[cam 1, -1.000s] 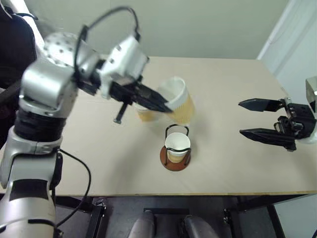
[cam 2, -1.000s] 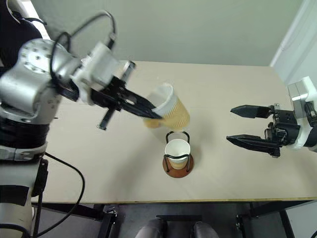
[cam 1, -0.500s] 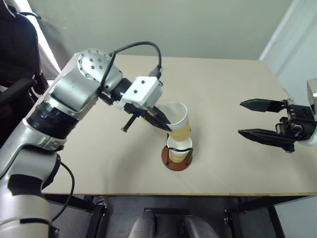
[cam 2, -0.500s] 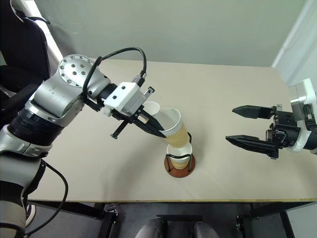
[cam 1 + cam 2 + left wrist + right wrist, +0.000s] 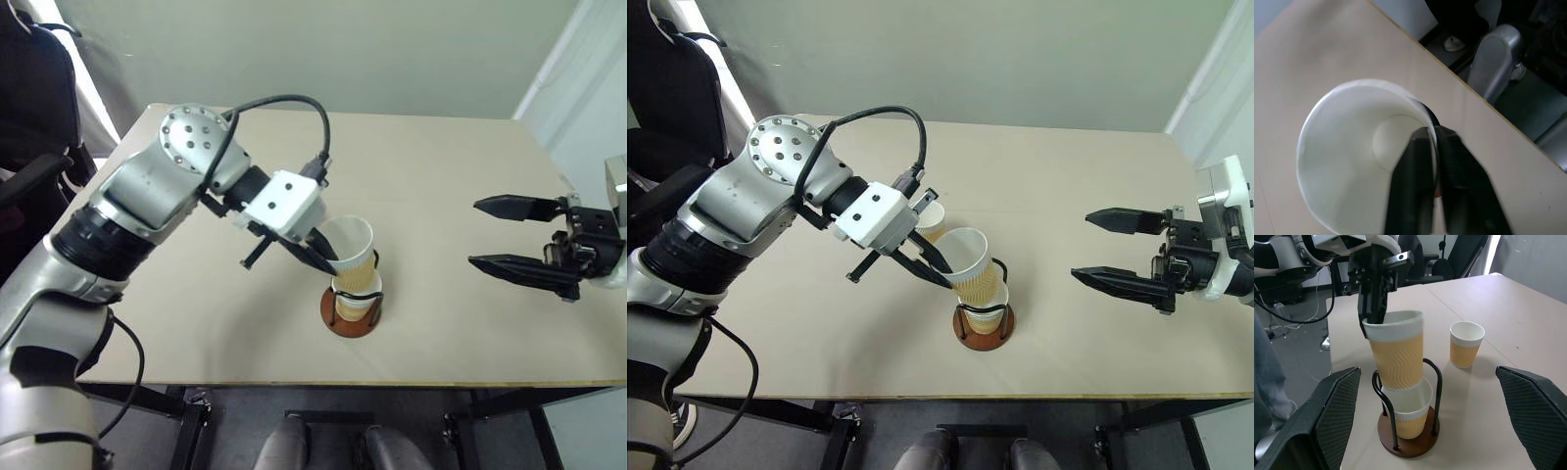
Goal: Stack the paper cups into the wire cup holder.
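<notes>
- Your left tool (image 5: 942, 277) pinches the white rim of the top cup (image 5: 972, 264), one black finger inside the wall and one outside, the jaws nearly together with only the thin paper between them.
- That top cup is a tapered paper cone, smooth white inside and at the rim, with a ribbed, wavy tan wall below. It leans a little and its narrow end sits in the mouth of the lower cup (image 5: 1411, 412).
- The lower cup stands upright in the holder (image 5: 348, 318): a round, reddish-brown disc with thin black wire loops arching up on either side of the cups.
- The holder sits on the pale, matte bench (image 5: 460, 196), near its front edge and about midway between your two arms.
- A third cup (image 5: 1466, 343), same ribbed tan wall and white rim, stands upright on the bench by itself, behind the holder and apart from it.
- Your right tool (image 5: 517, 235) hangs above the bench's right side with its two slim, pointed black fingers spread wide and nothing between them.
</notes>
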`<state>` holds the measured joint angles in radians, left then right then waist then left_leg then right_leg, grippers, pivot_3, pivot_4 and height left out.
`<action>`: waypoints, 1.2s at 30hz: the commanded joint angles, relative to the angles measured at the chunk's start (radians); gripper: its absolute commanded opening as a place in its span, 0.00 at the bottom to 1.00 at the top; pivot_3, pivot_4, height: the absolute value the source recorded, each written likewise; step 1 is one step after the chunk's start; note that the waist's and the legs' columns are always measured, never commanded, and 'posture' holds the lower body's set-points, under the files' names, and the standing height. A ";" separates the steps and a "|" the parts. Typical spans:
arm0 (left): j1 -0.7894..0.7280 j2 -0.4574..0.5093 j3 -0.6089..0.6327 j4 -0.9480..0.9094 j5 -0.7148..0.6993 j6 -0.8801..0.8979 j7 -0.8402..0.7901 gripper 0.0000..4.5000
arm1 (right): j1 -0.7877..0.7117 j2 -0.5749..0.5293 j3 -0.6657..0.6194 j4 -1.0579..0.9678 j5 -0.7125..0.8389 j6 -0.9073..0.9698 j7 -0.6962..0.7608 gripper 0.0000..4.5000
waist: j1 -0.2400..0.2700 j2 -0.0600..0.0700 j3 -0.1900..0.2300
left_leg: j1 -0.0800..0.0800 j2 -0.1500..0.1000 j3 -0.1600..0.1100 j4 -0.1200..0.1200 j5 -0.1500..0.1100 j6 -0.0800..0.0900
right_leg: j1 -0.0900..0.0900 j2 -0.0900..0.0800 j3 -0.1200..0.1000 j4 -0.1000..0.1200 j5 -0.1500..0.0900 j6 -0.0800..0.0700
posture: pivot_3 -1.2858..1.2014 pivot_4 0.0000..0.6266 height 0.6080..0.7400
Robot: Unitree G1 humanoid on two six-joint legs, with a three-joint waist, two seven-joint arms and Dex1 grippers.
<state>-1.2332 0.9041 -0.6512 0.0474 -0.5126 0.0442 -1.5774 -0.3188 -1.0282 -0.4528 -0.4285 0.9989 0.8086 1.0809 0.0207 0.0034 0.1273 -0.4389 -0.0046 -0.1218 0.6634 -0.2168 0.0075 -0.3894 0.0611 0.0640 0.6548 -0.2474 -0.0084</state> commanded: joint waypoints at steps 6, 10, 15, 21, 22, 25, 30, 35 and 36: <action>-0.006 -0.072 0.058 0.034 0.052 -0.025 -0.037 0.79 | -0.012 -0.017 -0.024 -0.005 0.006 -0.018 -0.003 1.00 | 0.001 0.000 0.000 | 0.000 0.000 0.000 0.000 0.000 0.000 | 0.000 0.000 0.000 0.000 0.000 0.000 | 0.52 0.24 1.00; -0.019 -0.117 0.150 0.060 0.010 0.061 -0.037 1.00 | -0.019 -0.019 -0.010 0.004 -0.005 -0.025 0.002 1.00 | 0.001 0.000 0.000 | -0.001 0.000 0.000 0.000 0.000 0.000 | 0.000 0.000 0.000 0.000 0.000 0.001 | 0.52 0.24 1.00; -0.017 -0.114 0.250 0.242 0.097 0.107 0.003 1.00 | -0.012 -0.020 -0.014 0.006 -0.006 -0.031 0.009 1.00 | 0.001 0.000 0.000 | 0.000 0.000 0.000 0.000 0.000 0.000 | 0.000 0.000 0.000 0.000 0.000 0.001 | 0.52 0.24 1.00; -0.046 -0.208 0.284 0.715 0.330 -0.094 0.185 1.00 | -0.019 -0.013 0.010 0.017 -0.019 -0.046 0.016 1.00 | 0.004 0.000 0.000 | 0.001 0.000 0.000 0.001 0.000 0.000 | 0.000 0.000 0.001 0.001 0.001 0.001 | 0.52 0.24 1.00; -0.060 -0.234 0.284 0.797 0.368 -0.130 0.227 1.00 | -0.024 -0.011 0.018 0.019 -0.024 -0.049 0.018 1.00 | 0.009 0.000 0.000 | 0.001 0.000 0.000 0.001 0.000 0.000 | 0.000 0.000 0.001 0.001 0.001 0.001 | 0.52 0.24 1.00; -0.094 -0.321 0.291 0.966 0.426 -0.144 0.248 1.00 | -0.030 -0.009 0.035 0.027 -0.036 -0.059 0.020 1.00 | 0.014 0.000 0.000 | -0.001 -0.001 0.000 0.002 0.000 0.001 | -0.001 -0.002 0.001 0.001 0.002 0.002 | 0.52 0.24 1.00; -0.106 -0.366 0.298 1.073 0.507 -0.189 0.239 1.00 | -0.029 -0.009 0.039 0.026 -0.035 -0.059 0.018 1.00 | 0.015 0.000 0.000 | -0.009 -0.002 0.001 0.004 0.000 0.003 | -0.006 -0.002 0.001 -0.004 0.003 0.005 | 0.52 0.24 1.00; -0.095 -0.381 0.287 1.134 0.599 -0.231 0.296 1.00 | -0.032 -0.011 0.036 0.023 -0.034 -0.054 0.014 1.00 | 0.014 0.000 0.000 | -0.014 -0.002 0.002 0.004 0.004 0.000 | -0.009 -0.002 0.002 -0.007 0.002 0.007 | 0.52 0.24 1.00; -0.093 -0.386 0.290 1.144 0.612 -0.241 0.312 1.00 | -0.032 -0.013 0.033 0.021 -0.033 -0.052 0.011 1.00 | 0.014 0.000 0.000 | -0.014 -0.002 0.003 0.004 0.004 0.000 | -0.009 -0.002 0.002 -0.008 0.002 0.008 | 0.52 0.24 1.00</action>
<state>-1.3087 0.5234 -0.3768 1.1859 0.0753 -0.1685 -1.2958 -0.3342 -1.0289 -0.4076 -0.3965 0.9590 0.7653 1.0951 0.0349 0.0036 0.1275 -0.4531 -0.0067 -0.1187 0.6675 -0.2129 0.0072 -0.3982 0.0590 0.0669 0.6467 -0.2458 0.0001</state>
